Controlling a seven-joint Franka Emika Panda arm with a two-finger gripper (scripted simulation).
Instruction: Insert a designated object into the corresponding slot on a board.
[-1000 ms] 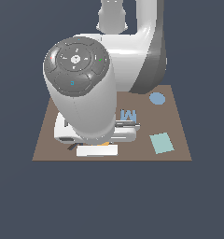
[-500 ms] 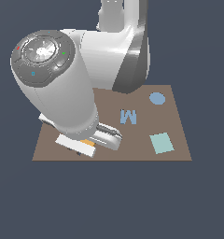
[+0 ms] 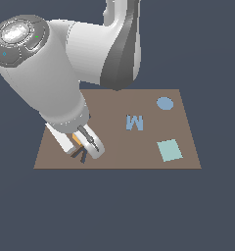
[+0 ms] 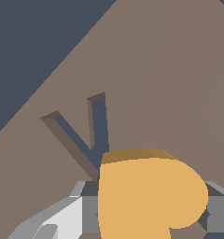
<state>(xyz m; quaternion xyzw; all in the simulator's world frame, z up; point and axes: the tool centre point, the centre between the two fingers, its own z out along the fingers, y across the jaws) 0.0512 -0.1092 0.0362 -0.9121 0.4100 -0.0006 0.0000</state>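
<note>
My gripper [image 3: 83,145] is shut on the orange heart [image 3: 76,139], of which only a sliver shows in the exterior view. In the wrist view the heart [image 4: 151,196] sits between the grey fingers [image 4: 62,217], held above the brown board [image 4: 170,70]. The gripper hangs over the board's [image 3: 114,152] near corner at the exterior view's left, right beside the dark V-shaped cutout [image 3: 82,156], which also shows in the wrist view [image 4: 83,135]. The heart-shaped slot is not in view; the arm hides part of the board.
A blue M [image 3: 134,122] lies at the board's middle. A blue disc [image 3: 164,103] lies at the far right and a teal square [image 3: 169,150] at the near right. The big arm body [image 3: 46,73] covers the board's far left part.
The arm has swung toward the exterior view's left, uncovering the blue M. The gripper with the heart has moved to the board's near left corner, beside the V-shaped cutout.
</note>
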